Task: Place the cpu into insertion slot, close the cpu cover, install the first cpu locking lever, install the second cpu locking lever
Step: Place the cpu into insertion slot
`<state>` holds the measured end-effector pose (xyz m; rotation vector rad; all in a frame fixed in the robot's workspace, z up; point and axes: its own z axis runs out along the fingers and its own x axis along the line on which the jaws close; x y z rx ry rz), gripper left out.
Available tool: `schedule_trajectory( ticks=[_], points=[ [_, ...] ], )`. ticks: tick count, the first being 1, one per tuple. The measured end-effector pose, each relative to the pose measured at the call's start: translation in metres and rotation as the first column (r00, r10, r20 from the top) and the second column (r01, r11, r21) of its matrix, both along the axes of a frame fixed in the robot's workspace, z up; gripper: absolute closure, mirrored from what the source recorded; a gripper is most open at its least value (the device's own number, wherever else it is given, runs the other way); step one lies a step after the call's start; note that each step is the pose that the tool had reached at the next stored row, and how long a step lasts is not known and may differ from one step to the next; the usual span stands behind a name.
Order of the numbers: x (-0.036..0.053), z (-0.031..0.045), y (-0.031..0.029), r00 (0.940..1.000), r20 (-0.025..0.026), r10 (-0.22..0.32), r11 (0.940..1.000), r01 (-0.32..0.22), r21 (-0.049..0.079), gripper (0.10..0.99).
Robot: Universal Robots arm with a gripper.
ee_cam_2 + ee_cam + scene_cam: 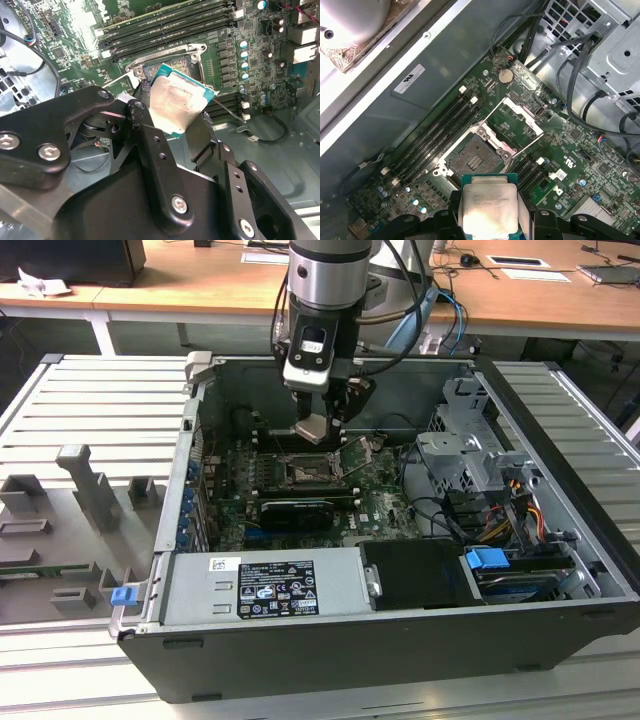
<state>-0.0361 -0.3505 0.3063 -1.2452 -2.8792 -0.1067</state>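
Gripper: your 1 gripper (318, 425) hangs in the upper middle of the exterior view, inside the open computer case (300, 650).
Jaws: clenched on 2 opposite edges of the cpu (487, 210); its pale metal face shows in both wrist views.
Cpu location: held in the air, just above the insertion slot (474, 157) and apart from it.
Insertion slot: empty, with its dark contact field bare.
Cpu cover: the cpu cover (518, 121) stands swung open beside the insertion slot, toward the exterior view's right.
Progress: by my reading you have 0 of 4 steps finished. Seating the cpu, closing the cpu cover and the 2 lever steps are all left.
Count: 1 gripper, 1 cpu, 1 insertion slot, 1 cpu cover, 1 computer case.
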Motion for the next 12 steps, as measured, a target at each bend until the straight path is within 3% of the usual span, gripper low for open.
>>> schedule_trajectory(
  ticks=[12],
  points=[
    [0.0000,-0.0014,0.0000,0.9997,-0.0005,-0.026,0.9997,0.026,0.000,0.557]
  ],
)
